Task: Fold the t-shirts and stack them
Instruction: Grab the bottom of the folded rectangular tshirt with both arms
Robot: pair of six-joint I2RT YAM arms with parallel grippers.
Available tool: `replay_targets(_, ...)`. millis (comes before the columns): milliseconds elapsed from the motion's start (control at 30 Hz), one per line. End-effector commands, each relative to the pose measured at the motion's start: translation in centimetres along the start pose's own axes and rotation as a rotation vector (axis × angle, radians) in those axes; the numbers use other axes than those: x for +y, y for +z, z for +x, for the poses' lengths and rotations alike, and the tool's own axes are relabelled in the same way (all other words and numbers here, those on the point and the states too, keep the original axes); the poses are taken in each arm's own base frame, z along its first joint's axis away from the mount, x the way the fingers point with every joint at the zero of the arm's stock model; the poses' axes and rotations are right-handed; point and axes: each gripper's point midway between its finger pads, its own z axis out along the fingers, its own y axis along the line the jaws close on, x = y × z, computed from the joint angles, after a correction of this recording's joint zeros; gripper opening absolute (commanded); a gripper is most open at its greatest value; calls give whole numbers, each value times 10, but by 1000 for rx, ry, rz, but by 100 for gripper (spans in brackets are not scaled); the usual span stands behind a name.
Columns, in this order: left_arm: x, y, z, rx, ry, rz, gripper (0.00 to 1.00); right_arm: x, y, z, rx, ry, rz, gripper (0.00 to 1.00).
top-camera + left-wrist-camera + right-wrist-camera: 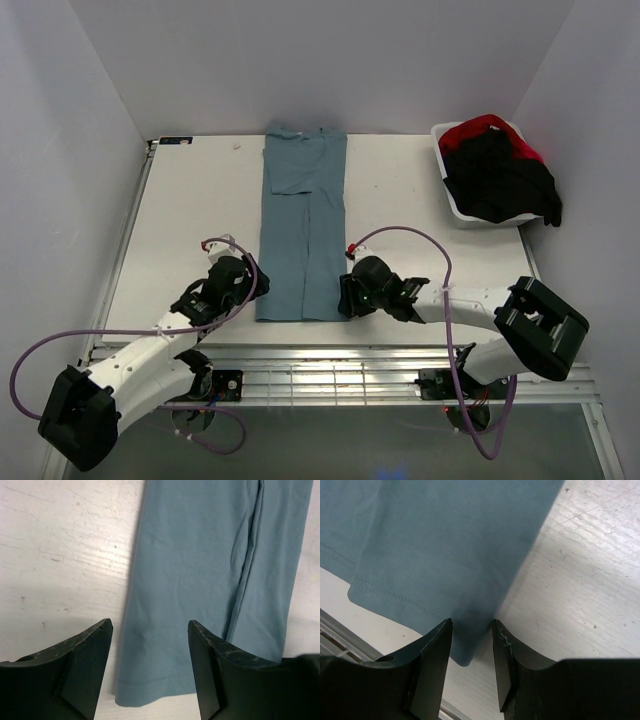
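The left gripper gapes wide and the right gripper stands narrow, seemingly not yet pinching, at the near hem of the teal t-shirt, which lies mid-table folded into a long strip and likely still needs cross-folds, while the black t-shirt and red t-shirt wait heaped in the tub.
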Motion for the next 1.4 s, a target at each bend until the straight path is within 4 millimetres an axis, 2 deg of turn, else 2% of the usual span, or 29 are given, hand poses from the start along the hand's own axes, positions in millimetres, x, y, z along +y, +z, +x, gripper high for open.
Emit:
replay_targets(0,5,-10,26,98,-43,12,72,7,-1,1,-28,16,4,45)
replay_targets(133,21,-13,49,160,-65,-35,75,7,-2,5,-29,11,30,45)
replay_targets(167,19,-13,52,175,-80,-27,79,8,-2,4,-33,8,33,45)
replay_targets(233,19,-14,61,206,-84,-32,80,8,-2,5,-30,6,41,45)
replay_targets(267,22,-13,63,206,-84,-47,98,10,-3,3,-35,3,42,45)
replay_targets(633,34,-14,100,298,-72,-112,98,8,-9,2,-45,-11,93,45)
replay_targets(967,40,-39,128,365,-40,-197,96,4,-13,1,-59,-10,122,45)
replay_targets(1233,47,-51,138,390,10,-263,87,4,-4,6,-41,-11,126,45)
replay_targets(1367,50,-52,141,390,40,-299,77,6,-3,5,-45,-11,119,44)
